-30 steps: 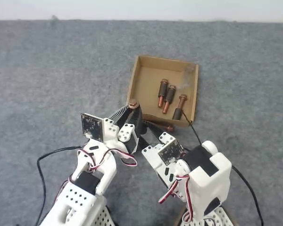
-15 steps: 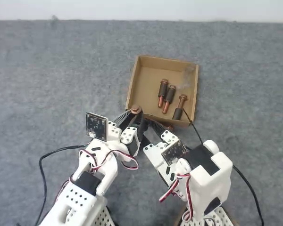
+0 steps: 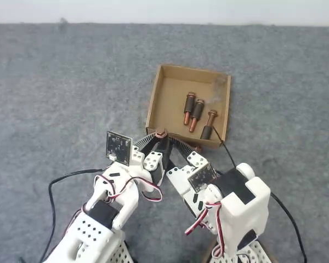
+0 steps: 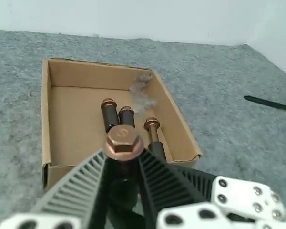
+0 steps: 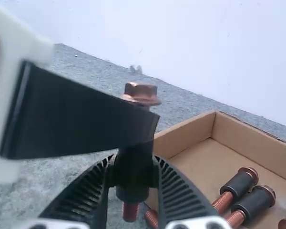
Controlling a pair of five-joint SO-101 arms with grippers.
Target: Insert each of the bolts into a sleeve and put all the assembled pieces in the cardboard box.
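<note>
A copper bolt (image 3: 161, 133) stands upright just in front of the cardboard box (image 3: 152, 104). My left gripper (image 4: 123, 160) is shut on its shank right under the hex head (image 4: 124, 140). The bolt (image 5: 141, 93) passes down through a black sleeve (image 5: 133, 174), and my right gripper (image 5: 133, 191) is shut on that sleeve, with the bolt's threaded tip showing below. The two grippers meet at the box's near wall, left gripper (image 3: 159, 143) above right gripper (image 3: 172, 150). Three assembled pieces (image 3: 196, 112) lie inside the box (image 4: 45, 119).
Grey carpet covers the table, with open room to the left and far side of the box. A copper end of another bolt (image 3: 198, 148) lies against the box's near wall. A black cable (image 3: 225, 150) runs by the box's near right corner.
The left gripper has carried the bolt to the right and nearer, lowering it into the sleeve held by the right gripper. The right arm has barely moved.
</note>
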